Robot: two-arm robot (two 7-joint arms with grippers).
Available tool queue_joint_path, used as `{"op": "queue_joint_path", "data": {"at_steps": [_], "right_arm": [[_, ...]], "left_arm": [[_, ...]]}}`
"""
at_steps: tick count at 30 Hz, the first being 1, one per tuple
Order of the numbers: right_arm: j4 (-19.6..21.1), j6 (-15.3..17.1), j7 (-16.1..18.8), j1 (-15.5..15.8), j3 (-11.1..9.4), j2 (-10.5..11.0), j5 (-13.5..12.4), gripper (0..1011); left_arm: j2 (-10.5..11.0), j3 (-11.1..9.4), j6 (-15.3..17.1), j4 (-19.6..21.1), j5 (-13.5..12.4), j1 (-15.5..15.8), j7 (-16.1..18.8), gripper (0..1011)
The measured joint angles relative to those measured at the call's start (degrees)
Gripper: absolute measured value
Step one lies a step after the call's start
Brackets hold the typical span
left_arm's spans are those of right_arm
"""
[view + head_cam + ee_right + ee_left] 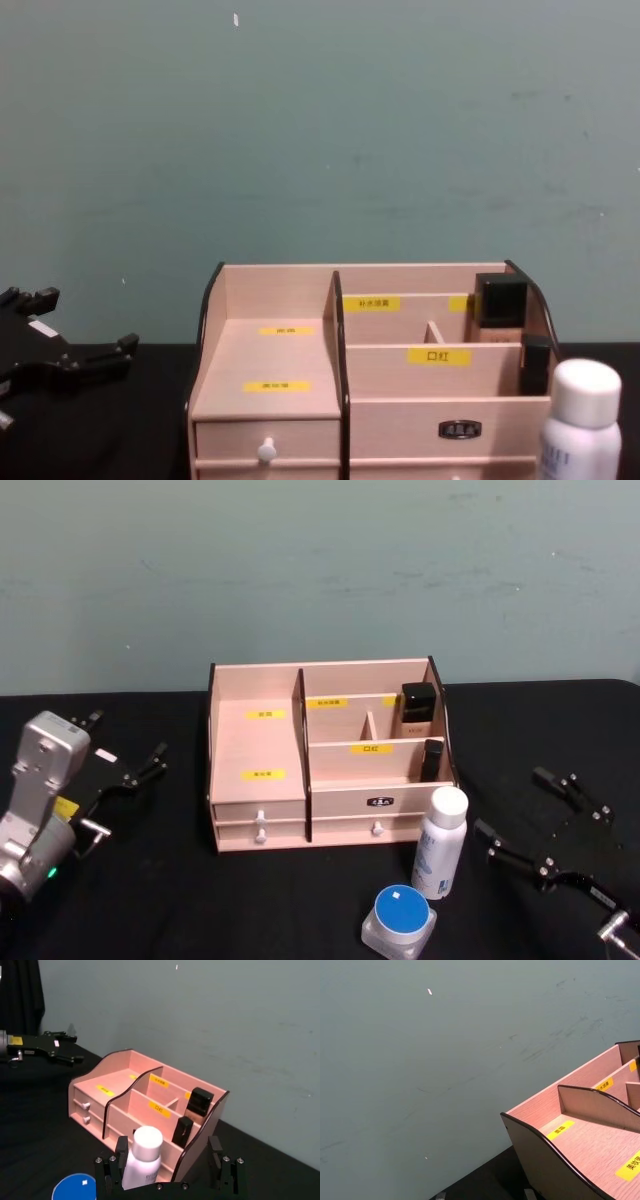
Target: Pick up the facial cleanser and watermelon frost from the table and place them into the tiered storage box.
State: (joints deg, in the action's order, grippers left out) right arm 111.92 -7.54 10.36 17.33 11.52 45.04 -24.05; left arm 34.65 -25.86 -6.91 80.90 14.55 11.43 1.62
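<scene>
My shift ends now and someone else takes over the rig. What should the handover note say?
Left gripper: open, empty, left of the tiered storage box.
Right gripper: open, empty, right of the facial cleanser, not touching it.
The cleanser stands upright on the table before the box's right end. The watermelon frost sits just in front of it.
Done: nothing placed yet.
Left: both items into the box.

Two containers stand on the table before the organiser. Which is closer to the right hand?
The facial cleanser, the tall white bottle, just beside the open right hand; the watermelon frost, squat with a blue lid, sits farther from it.
</scene>
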Motion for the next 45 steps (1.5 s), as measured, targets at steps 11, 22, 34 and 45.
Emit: {"op": "queue_joint_path", "data": {"at_steps": [11, 22, 34, 45], "right_arm": [[-2.89, 3.24, 3.90, -1.82, 1.20, -1.57, -1.54, 1002], [-5.57, 7.02, 7.15, -5.38, 3.21, -3.75, -0.90, 1002], [-9.97, 9.16, 9.47, -9.40, 4.24, -7.12, 0.54, 1002], [-12.59, 9.73, 12.02, -11.52, 5.11, -9.66, 1.88, 1002]], "left_arm": [[0.00, 0.00, 0.00, 0.00, 0.00, 0.00, 0.00, 1010], [0.00, 0.00, 0.00, 0.00, 0.00, 0.00, 0.00, 1010], [0.00, 0.00, 0.00, 0.00, 0.00, 0.00, 0.00, 1010], [0.00, 0.00, 0.00, 0.00, 0.00, 0.00, 0.00, 1010]]}}
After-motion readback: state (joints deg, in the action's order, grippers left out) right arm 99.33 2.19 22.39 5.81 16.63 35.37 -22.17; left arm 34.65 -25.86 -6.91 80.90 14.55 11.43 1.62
